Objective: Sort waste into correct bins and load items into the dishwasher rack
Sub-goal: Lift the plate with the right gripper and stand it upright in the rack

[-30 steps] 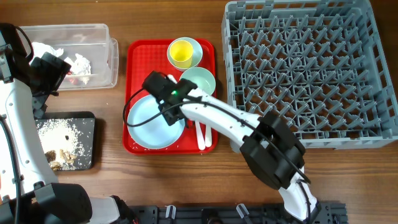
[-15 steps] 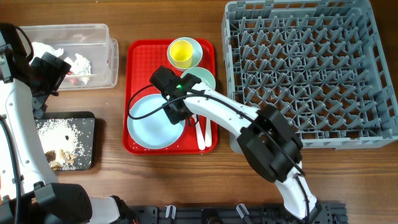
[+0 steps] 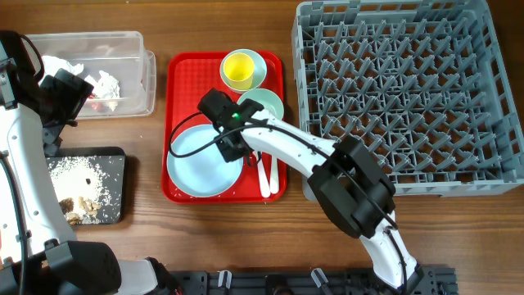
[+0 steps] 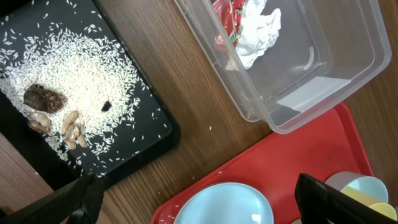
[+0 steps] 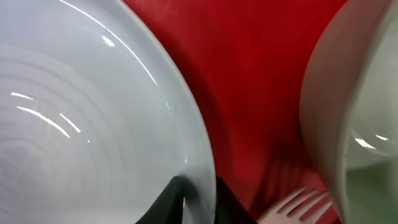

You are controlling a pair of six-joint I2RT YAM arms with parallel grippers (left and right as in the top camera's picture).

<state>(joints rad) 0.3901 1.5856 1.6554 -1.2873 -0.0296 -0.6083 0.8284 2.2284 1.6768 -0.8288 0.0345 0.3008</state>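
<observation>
Black right gripper (image 5: 198, 204) tight on plate (image 5: 81, 124)

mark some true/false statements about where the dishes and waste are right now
1. The dishwasher rack holds no dishes. True.
2. The yellow cup sits in the mint-green bowl. False: it sits in the light blue bowl, behind the mint-green bowl.
3. The right gripper has its fingers on either side of the pale blue plate rim. True.
4. The napkins lie in the black tray. False: they are in the clear tub; the black tray holds crumbs and brown scraps.
5. The left gripper is open and empty. True.
</observation>
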